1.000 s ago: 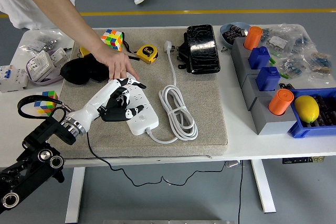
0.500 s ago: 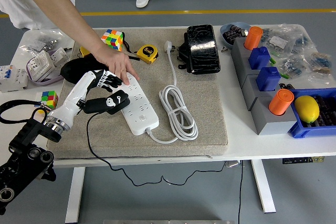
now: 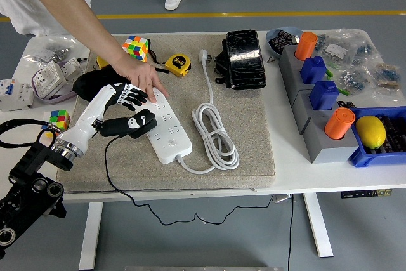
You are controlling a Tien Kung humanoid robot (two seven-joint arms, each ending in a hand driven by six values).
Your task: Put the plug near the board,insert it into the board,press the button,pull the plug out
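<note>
A white power strip [image 3: 169, 129] lies slantwise on the beige mat [image 3: 254, 131]. My left hand [image 3: 131, 108] is just left of the strip's far end, its fingers open and a black plug [image 3: 124, 126] under its thumb at the strip's left edge. The plug's black cable [image 3: 111, 182] trails down over the table's near edge. A person's hand [image 3: 141, 75] reaches in from the top left and presses on the strip's far end, right beside my fingers [image 3: 134, 96].
The strip's white cord [image 3: 216, 134] is coiled to its right. A tape measure [image 3: 178, 65], a colour cube [image 3: 136, 47] and a black case [image 3: 244, 58] lie at the back. Grey and blue bins [image 3: 317, 93] stand at the right. A small cube [image 3: 59, 118] lies at the left.
My left hand has moved left off the strip and opened, and the black plug now sits at the strip's left edge. The person's hand has stayed on the strip's far end.
</note>
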